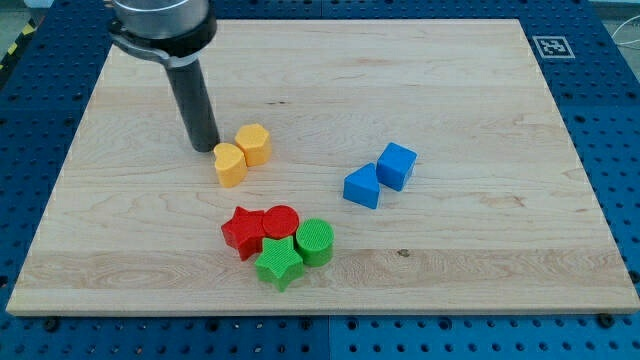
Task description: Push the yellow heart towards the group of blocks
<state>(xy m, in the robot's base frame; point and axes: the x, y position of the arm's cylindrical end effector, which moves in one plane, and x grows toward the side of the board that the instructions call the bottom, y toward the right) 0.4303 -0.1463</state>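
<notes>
Wooden board (480,90) on blue pegboard (615,120)

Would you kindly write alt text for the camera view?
My tip rests just left of the yellow heart block, which touches a yellow hexagonal block on the wooden board. Below sit clustered red and green blocks; two blue blocks lie right.

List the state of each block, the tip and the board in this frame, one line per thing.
My tip: on the board, at the yellow heart's upper left.
Yellow heart: touching the other yellow block, apart from the group.
Yellow block: against the heart.
Red star, red cylinder, green cylinder, green star: clustered together.
Blue wedge, blue cube: paired, touching.
Board: flat.
</notes>
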